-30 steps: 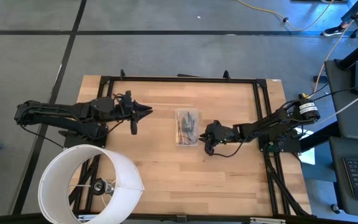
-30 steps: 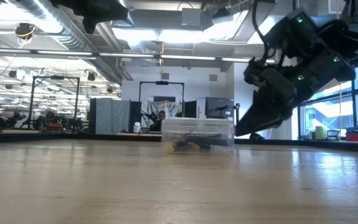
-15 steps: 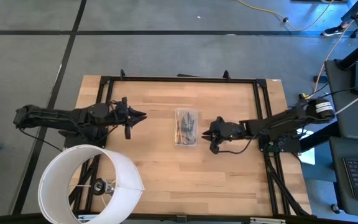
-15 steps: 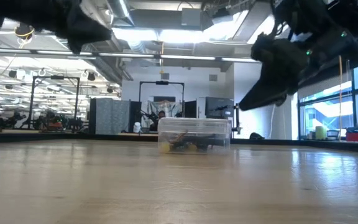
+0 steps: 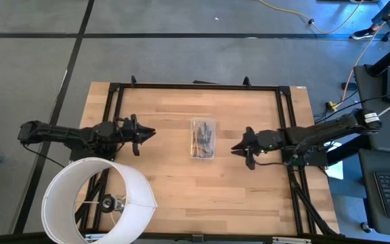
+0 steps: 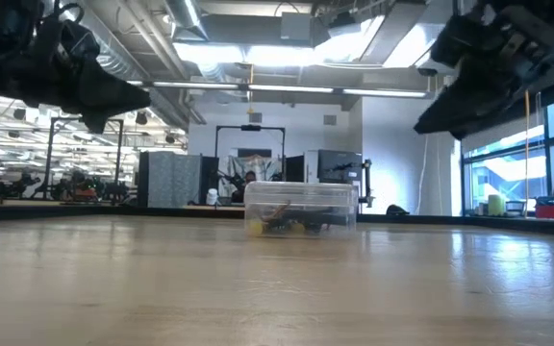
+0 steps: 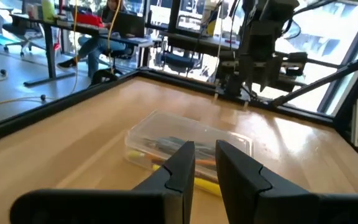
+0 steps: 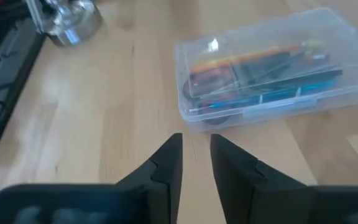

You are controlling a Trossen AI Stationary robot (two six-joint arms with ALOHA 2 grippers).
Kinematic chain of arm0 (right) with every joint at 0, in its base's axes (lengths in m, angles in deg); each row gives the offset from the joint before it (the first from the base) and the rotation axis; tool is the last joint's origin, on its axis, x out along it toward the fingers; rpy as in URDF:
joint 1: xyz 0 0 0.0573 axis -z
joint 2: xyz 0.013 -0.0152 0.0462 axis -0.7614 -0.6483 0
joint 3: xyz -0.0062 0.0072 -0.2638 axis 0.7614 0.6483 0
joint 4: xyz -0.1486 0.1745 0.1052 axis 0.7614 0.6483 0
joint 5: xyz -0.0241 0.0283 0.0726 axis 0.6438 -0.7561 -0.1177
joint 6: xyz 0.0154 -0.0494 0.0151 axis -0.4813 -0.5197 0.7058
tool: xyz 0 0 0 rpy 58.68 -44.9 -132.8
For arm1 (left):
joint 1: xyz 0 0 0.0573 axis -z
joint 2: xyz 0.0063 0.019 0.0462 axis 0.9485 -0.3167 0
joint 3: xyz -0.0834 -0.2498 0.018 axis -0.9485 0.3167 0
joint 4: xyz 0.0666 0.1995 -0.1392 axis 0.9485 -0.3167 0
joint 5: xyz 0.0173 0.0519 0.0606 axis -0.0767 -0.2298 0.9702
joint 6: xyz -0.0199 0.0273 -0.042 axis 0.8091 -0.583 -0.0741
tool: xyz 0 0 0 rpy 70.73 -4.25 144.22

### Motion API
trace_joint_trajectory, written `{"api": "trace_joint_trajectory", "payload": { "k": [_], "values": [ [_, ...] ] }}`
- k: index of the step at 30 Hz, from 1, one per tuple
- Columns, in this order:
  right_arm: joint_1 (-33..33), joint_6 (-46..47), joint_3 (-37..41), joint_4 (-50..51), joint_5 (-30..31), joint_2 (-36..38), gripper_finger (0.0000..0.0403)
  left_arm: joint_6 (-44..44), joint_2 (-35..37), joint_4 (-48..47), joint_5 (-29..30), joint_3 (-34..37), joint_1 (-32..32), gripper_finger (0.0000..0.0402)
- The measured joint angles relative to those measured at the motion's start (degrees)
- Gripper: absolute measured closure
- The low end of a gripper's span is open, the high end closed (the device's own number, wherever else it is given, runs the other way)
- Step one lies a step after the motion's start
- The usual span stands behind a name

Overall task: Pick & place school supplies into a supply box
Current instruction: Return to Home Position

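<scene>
The supply box (image 5: 203,139), clear and with its lid on, lies flat on the middle of the wooden table. The school supplies (image 8: 260,67) show through its wall: orange, blue and black pens and red scissor handles. My left gripper (image 5: 153,131) hangs left of the box, pointing level at it (image 7: 188,143), with a narrow gap between its fingers and nothing in it. My right gripper (image 5: 235,148) hangs right of the box, tipped down toward it (image 8: 272,62), also narrowly open and holding nothing. Both show above the table in the low view, left (image 6: 113,101) and right (image 6: 426,123).
A large white round cylinder (image 5: 100,200) stands at the table's near left corner, close to my left arm. A black frame (image 5: 195,86) runs round the table top. Bare wood lies between each gripper and the box. People sit at desks (image 7: 104,18) beyond the table.
My left gripper has drawn back toward the table's left edge and sunk lower. My right gripper has pulled away from the box toward the right edge and risen, tipping less steeply down. The box has stayed in the middle.
</scene>
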Motion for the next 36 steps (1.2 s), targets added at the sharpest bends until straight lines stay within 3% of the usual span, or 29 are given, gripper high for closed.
{"api": "trace_joint_trajectory", "payload": {
  "k": [12, 26, 36],
  "values": [
    [0.01, -0.83, 11.73, -1.84, -3.07, 26.12, 0.0315, -3.48, 5.53, -4.73, 1.94, 0.00, -0.08, 0.0343],
    [0.47, -5.15, 18.62, 7.15, -7.12, 54.82, 0.0315, -2.90, 11.29, -9.59, 2.73, 0.00, -0.08, 0.0343],
    [0.54, -11.30, 23.24, -1.39, -7.84, 54.55, 0.0315, -2.54, 10.94, -11.03, 2.42, 0.00, -0.05, 0.0343]
  ]
}}
